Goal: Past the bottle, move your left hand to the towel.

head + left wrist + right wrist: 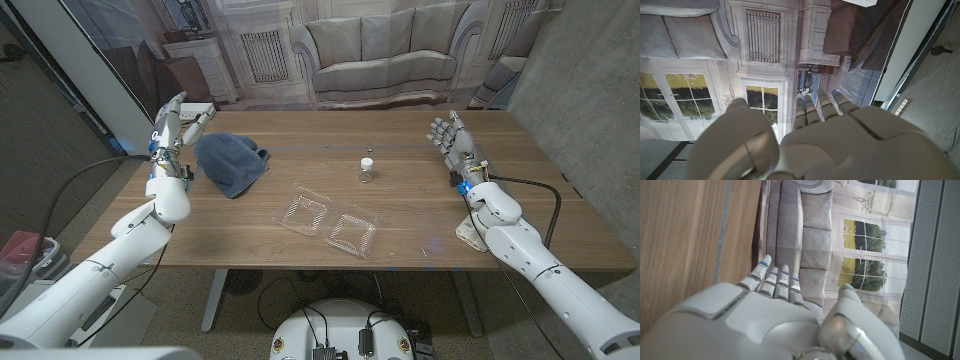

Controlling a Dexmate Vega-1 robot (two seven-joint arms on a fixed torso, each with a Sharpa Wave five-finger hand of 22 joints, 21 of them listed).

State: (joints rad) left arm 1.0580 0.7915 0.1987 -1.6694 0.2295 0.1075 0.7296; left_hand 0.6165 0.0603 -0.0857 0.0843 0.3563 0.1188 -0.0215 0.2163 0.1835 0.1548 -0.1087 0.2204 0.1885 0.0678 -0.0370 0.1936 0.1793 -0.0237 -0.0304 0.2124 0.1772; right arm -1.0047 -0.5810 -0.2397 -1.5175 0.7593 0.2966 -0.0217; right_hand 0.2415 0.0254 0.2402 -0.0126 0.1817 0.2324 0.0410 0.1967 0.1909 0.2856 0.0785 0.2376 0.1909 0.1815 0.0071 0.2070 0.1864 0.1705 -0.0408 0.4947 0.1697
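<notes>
left hand (170, 128) empty, fingers apart, just left of towel (230, 162) | right hand (453, 143) empty, spread, far right | risk: overreach could drag towel toward bottle (367, 169)

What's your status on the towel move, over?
Left hand open, raised just left of the blue towel, not touching. Right hand open at far side. Bottle mid-table, clear of the left hand. Nothing between hand and towel.

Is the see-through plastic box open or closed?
Open. The clear plastic box lies spread out on the table, its two halves side by side and facing up, in front of the small bottle.
</notes>
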